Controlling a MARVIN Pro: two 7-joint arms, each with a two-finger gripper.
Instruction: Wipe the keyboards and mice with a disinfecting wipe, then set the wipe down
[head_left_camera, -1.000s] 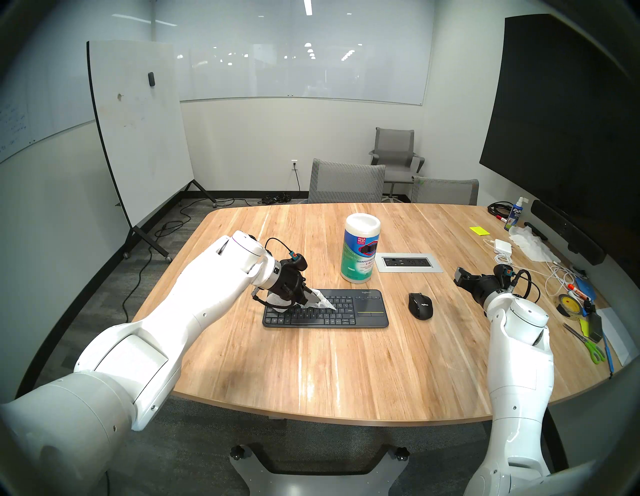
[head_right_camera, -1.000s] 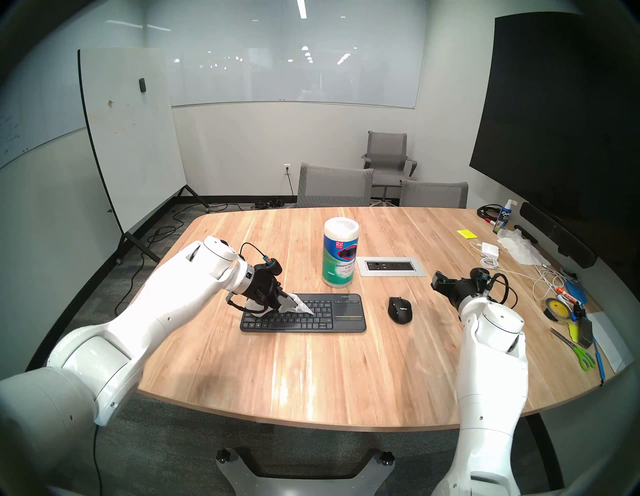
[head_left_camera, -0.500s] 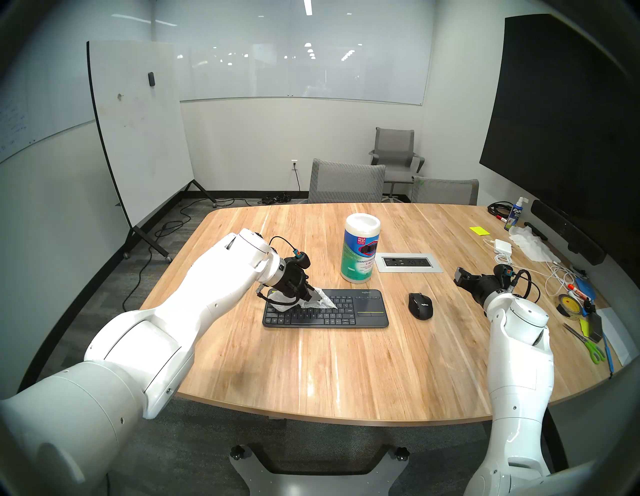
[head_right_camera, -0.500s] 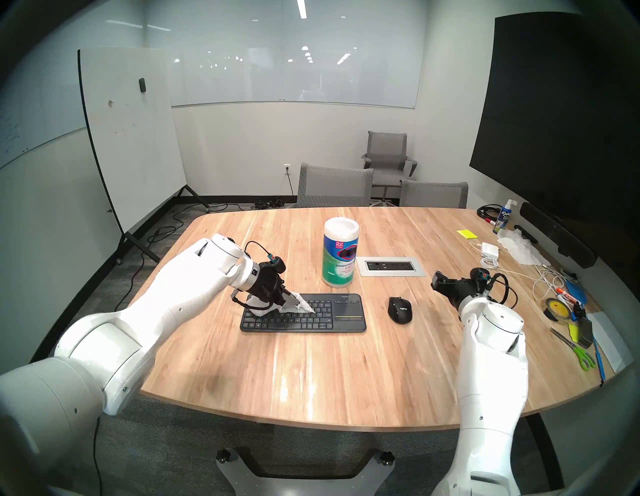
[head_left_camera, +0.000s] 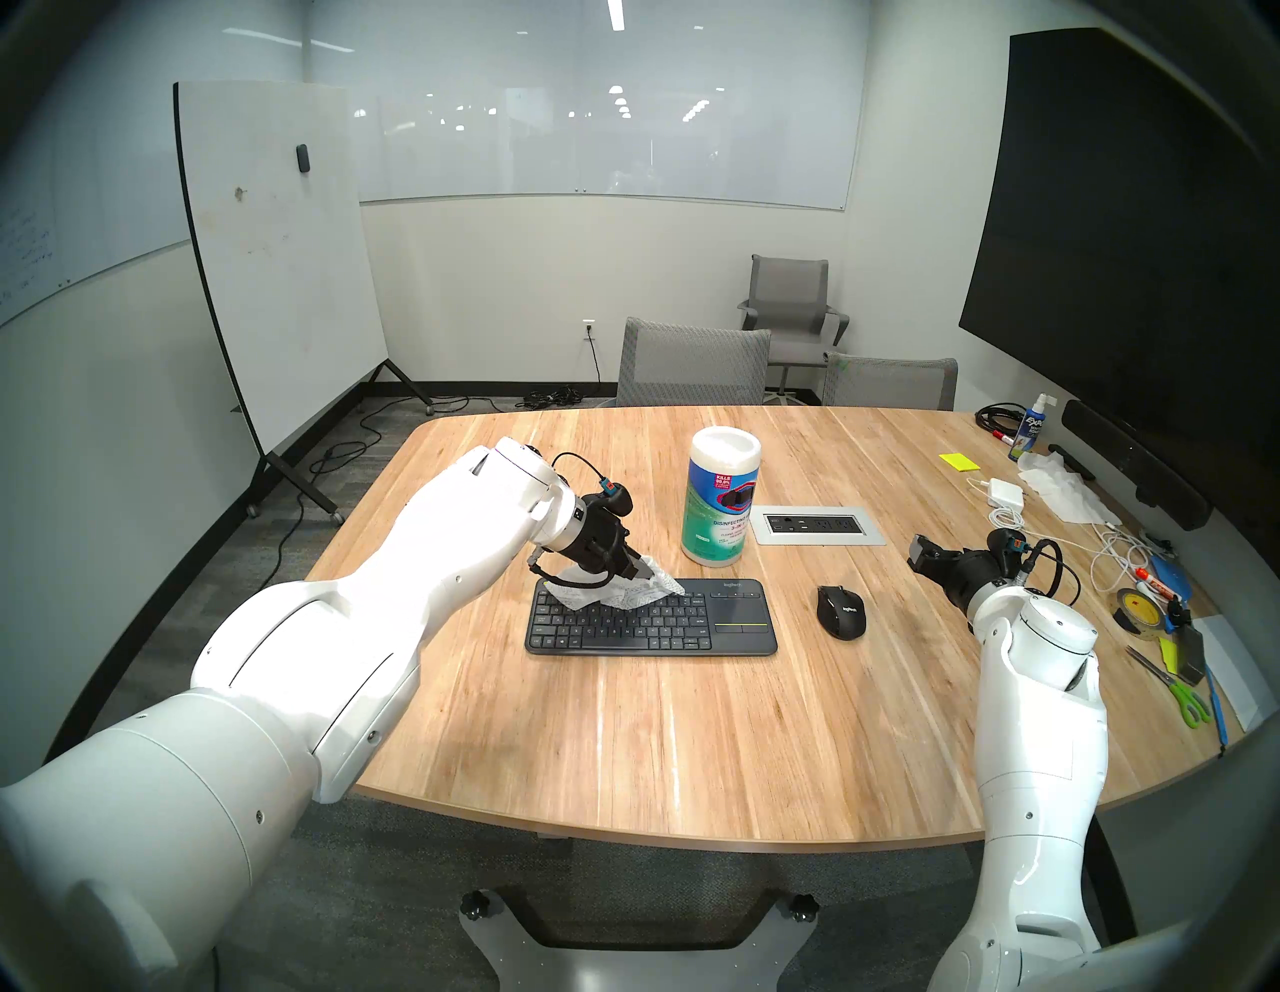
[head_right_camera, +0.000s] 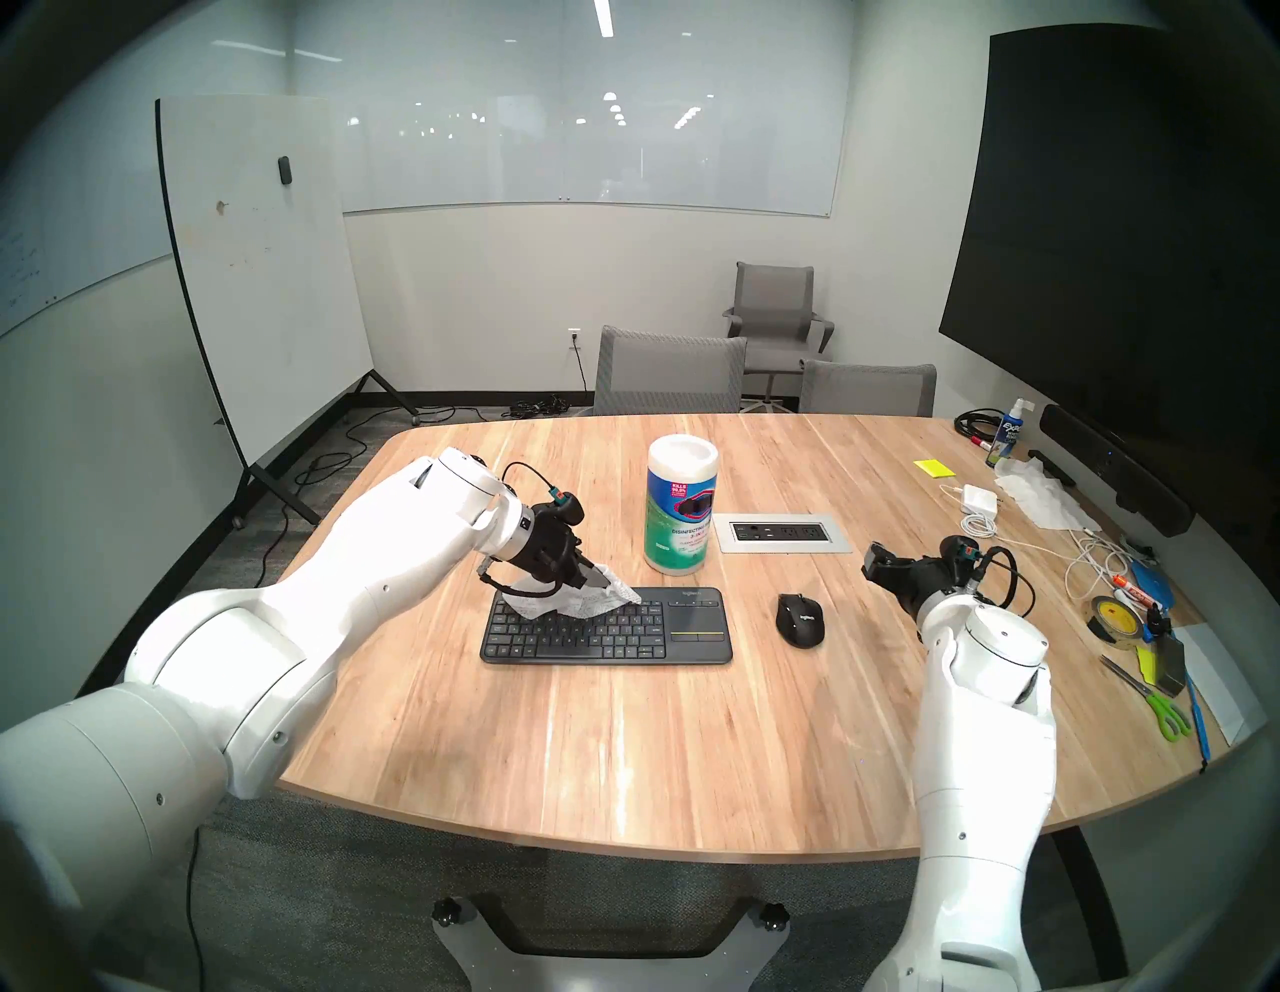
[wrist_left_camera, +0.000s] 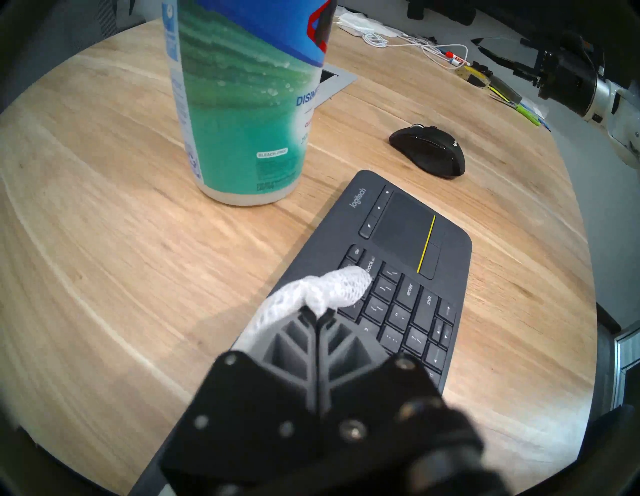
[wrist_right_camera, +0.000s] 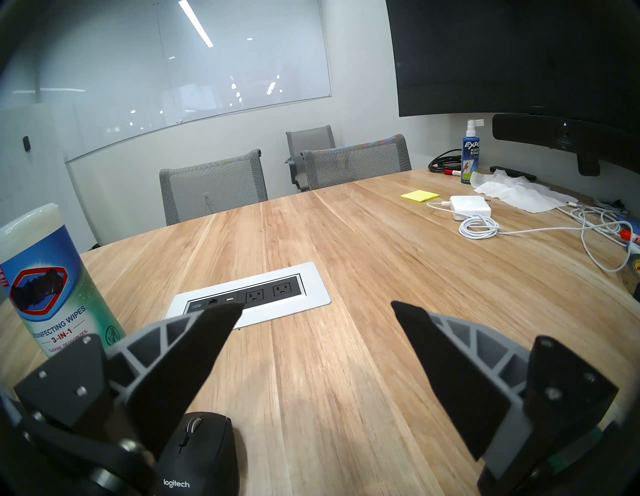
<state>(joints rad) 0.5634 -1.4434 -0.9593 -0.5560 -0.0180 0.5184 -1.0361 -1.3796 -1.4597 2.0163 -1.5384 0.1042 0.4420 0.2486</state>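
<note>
The keyboard (head_left_camera: 651, 618) lay flat on the wooden table (head_left_camera: 692, 748), nearest the robot among the task's things, with the mouse (head_left_camera: 840, 611) just to its right and apart from it. The left gripper (head_left_camera: 641, 572) was clenched on the disinfecting wipe (head_left_camera: 641, 594), which draped over the far left rows of keys, its loose end reaching toward the middle of the far edge. By my reading the wiping of the keyboard was under way, not finished: the near rows and the touchpad at the right end lay uncovered, the mouse seemed untouched, and the wipe was not yet set down. The right gripper (wrist_right_camera: 317, 313) hovered with its jaws spread wide and empty, beyond the mouse on the right. Farther back stood the canister (head_left_camera: 720, 506), upright, just beyond the keyboard's far edge. Hidden: the wipe's gripped part behind the black fingers, and the keys beneath it. Whether any key was already clean could not be told.
</note>
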